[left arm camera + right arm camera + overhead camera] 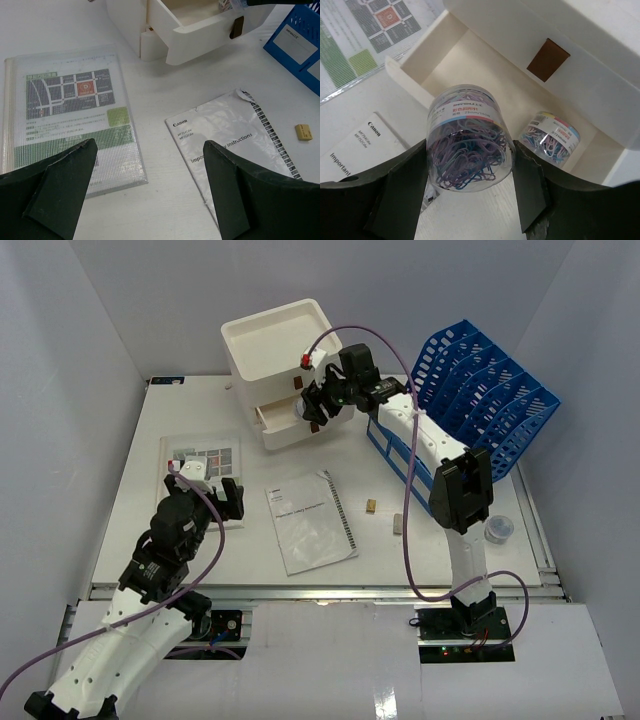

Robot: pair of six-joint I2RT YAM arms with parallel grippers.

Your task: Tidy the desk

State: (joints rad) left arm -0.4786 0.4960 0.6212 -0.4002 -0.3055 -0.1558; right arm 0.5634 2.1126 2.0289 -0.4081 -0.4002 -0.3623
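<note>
The right tool (318, 405) is clamped on a jar (468, 137) of paper clips above the open drawer (470, 60), where a second jar (550, 137) sits. The left tool (150, 145) hangs with jaws wide apart over the desk (250, 562), between a map sheet (70, 110) and a manual (230, 135), both flat on it

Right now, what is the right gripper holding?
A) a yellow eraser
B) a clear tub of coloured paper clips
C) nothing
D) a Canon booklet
B: the right gripper clamps a clear tub of coloured paper clips between its fingers, above the open drawer, where a second tub lies.
</note>
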